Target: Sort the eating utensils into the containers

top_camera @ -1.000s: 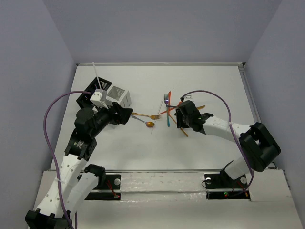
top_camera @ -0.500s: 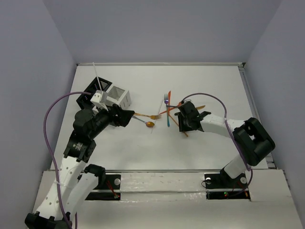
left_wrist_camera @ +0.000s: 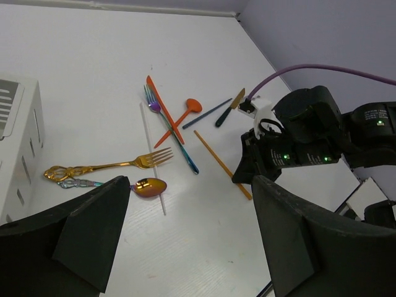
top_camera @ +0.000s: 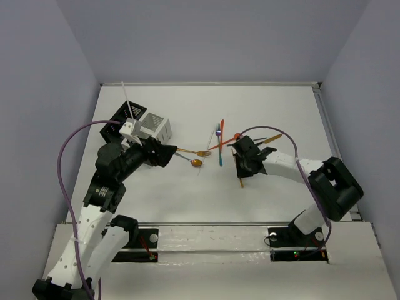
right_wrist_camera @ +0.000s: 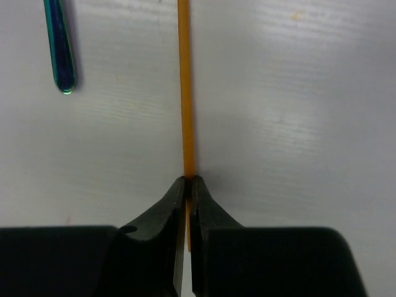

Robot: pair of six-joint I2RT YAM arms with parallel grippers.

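My right gripper (top_camera: 241,172) is low on the table, shut on a thin orange stick (right_wrist_camera: 184,93) near its end; the stick also shows in the left wrist view (left_wrist_camera: 221,164). My left gripper (top_camera: 167,152) is open wide and empty, hovering by the white caddy (top_camera: 156,125). The black caddy (top_camera: 114,128) stands left of it and holds a white stick (top_camera: 126,100). On the table lie a gold fork (top_camera: 194,152), a copper spoon (top_camera: 196,163), a blue fork (top_camera: 219,147), an orange-red knife (top_camera: 221,128), an orange spoon (top_camera: 231,140) and a dark knife (top_camera: 267,140).
A thin white stick (top_camera: 205,150) lies between the gold fork and the blue fork. The blue fork's handle tip (right_wrist_camera: 60,55) lies left of the held stick. A purple cable (top_camera: 275,134) loops over the right arm. Walls close the table on three sides.
My right gripper has turned and shifted slightly toward the near edge, drawing the orange stick's end with it. The left arm has barely moved.
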